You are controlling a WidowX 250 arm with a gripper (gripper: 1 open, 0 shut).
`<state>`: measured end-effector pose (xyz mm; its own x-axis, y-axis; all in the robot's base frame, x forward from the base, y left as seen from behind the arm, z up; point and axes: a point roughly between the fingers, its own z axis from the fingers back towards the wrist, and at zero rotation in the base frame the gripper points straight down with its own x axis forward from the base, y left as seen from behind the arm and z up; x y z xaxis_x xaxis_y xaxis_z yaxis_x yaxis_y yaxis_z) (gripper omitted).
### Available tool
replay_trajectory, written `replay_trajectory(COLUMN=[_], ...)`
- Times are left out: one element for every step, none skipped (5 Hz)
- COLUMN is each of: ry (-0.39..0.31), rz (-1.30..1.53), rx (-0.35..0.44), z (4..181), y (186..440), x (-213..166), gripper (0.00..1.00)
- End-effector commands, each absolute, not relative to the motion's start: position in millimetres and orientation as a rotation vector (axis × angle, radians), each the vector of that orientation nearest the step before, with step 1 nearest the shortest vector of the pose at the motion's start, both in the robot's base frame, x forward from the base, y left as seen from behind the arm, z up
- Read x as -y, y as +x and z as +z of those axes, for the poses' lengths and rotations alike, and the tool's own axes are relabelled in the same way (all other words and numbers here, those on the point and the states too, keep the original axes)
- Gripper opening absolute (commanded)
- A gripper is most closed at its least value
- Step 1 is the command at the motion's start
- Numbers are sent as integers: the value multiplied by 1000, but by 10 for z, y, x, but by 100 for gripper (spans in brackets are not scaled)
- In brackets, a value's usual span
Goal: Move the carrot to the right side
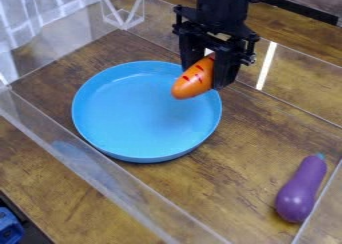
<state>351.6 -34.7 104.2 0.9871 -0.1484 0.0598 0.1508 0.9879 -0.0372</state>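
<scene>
**Carrot held aloft over the plate's right rim**

Clearly, going left to right, the scene begins with the blue plate [144, 113], which sits on the wooden table [80, 188] and has nothing lying in it. Above its right edge hangs the gripper [211, 70], pointing straight down, its two dark fingers clamped on the carrot [195, 77]. The carrot is off the plate's surface, hanging in the air just inside the rim. Far off at the lower right lies the purple eggplant [302, 188], well apart from everything else.

The carrot looks like a small hard toy: light, stiff, and probably smooth enough to slip if the grip were loose. Its tapered shape makes the thick upper half the safer place to hold, and that is about where the fingers sit; the leafy top is hidden between them.

Its long axis runs steeply, tilted a little from upright, with the orange body leaning down and to the left and the upper end tucked up into the claw. I judge the carry is underway, with the set-down on the right side of the table not yet done.
</scene>
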Motion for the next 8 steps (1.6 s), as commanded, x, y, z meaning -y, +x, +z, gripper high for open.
replay_trajectory(ry=[-43,-46,-55,-65,-76,-87,-91,-89], rz=[-173,-182,-197,-206,-203,-201,-201,-201], rx=[132,129,123,119,114,105,94,82], z=[1303,1305,1289,1255,1212,1162,1075,929], y=[3599,3625,3647,3662,3657,3662,3688,3740], x=[483,605,764,895,991,1068,1126,1197], gripper=[0,0,0,0,0,0,0,0])
